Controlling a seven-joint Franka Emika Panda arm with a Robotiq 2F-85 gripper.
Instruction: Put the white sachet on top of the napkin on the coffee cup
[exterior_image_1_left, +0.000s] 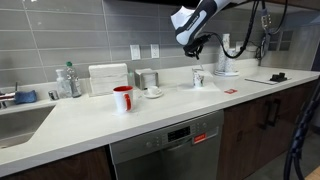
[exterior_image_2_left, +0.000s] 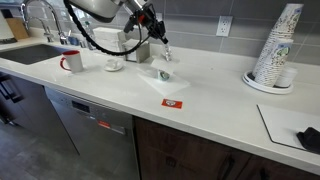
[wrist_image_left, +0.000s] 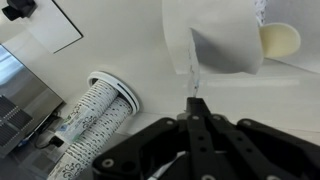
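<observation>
Hand (wrist_image_left: 195, 104) hovering above table (exterior_image_1_left: 150, 125), fingers clenching on thin white sliver, likely white sachet (wrist_image_left: 190, 74), showing edge-on in wrist view. Napkin (wrist_image_left: 226, 45) draping over coffee cup (wrist_image_left: 283, 40), just beyond fingertips. White sachet looking feather-light, flat, papery, floppy; pinching one edge seeming enough, squeezing gently. Napkin looking soft, sagging, offering little support; white sachet likely sliding off unless landing flat near cup's middle. Red mug (exterior_image_1_left: 122, 98) standing well apart, to left.

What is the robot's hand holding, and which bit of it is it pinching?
The gripper is shut on a small flat white sachet, pinching it by one corner, above the pale whitish coffee cup.
</observation>
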